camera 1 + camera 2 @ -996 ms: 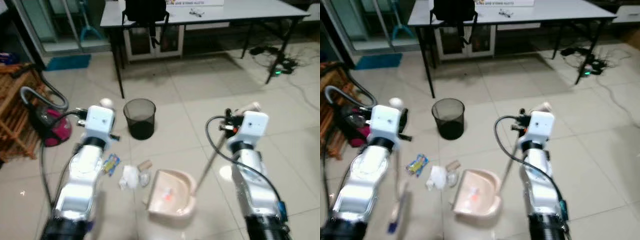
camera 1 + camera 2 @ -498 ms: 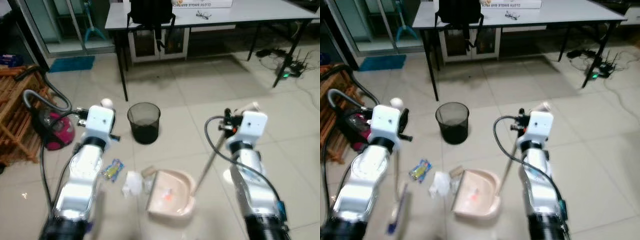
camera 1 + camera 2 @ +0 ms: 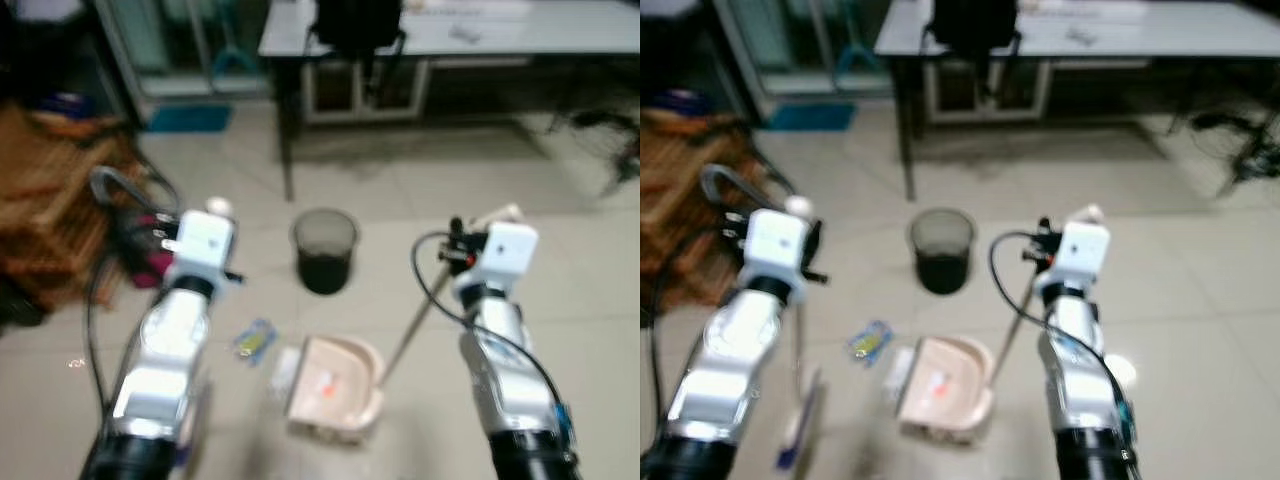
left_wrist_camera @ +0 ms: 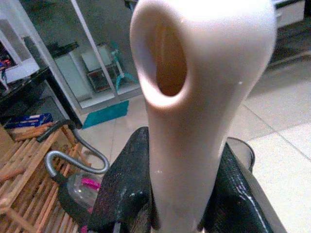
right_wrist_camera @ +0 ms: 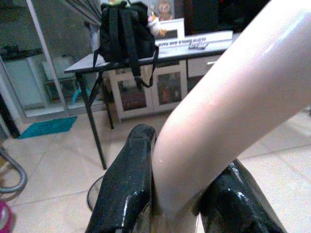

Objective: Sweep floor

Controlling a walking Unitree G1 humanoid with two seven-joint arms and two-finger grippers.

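Left gripper (image 4: 180, 204) fingers (image 4: 121, 194) clamp the broom handle (image 4: 194, 97); right gripper (image 5: 175, 204) fingers (image 5: 126, 189) clamp the dustpan handle (image 5: 218, 116); the dustpan (image 3: 330, 388) hangs just above the floor (image 3: 590, 300) between both arms

Bin (image 3: 326, 250) and dustpan (image 3: 334, 388) interrupt open floor (image 3: 580, 330).

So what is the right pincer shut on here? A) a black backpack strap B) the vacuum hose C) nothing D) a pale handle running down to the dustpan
D: the right pincer clamps the pale handle, whose pole slants down to the dustpan.
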